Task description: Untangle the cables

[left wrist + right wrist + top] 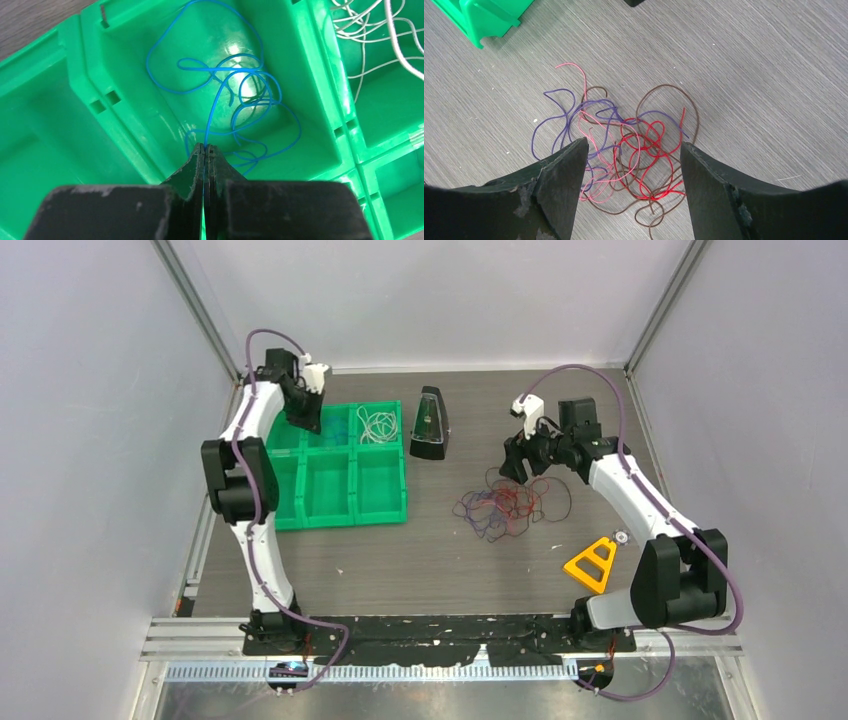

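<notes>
A loose tangle of cables [508, 505] in red, pink, purple and brown lies on the table right of centre. My right gripper [513, 462] hangs open just above its far side; in the right wrist view the tangle [644, 150] shows between and beyond the spread fingertips [569, 165], untouched by them. A thin blue cable [240, 85] coils in the back-middle compartment of the green tray [70, 60]. My left gripper [205, 146] is shut on a strand of that cable and hovers over the compartment [305, 412]. A white cable [377, 425] lies in the back-right compartment [380, 35].
A black metronome [430, 425] stands right of the green tray [340, 518]. A yellow triangular piece [592, 563] and a small round part [621, 536] lie near the right arm's base. A tray corner [479, 20] shows at the right wrist view's top left.
</notes>
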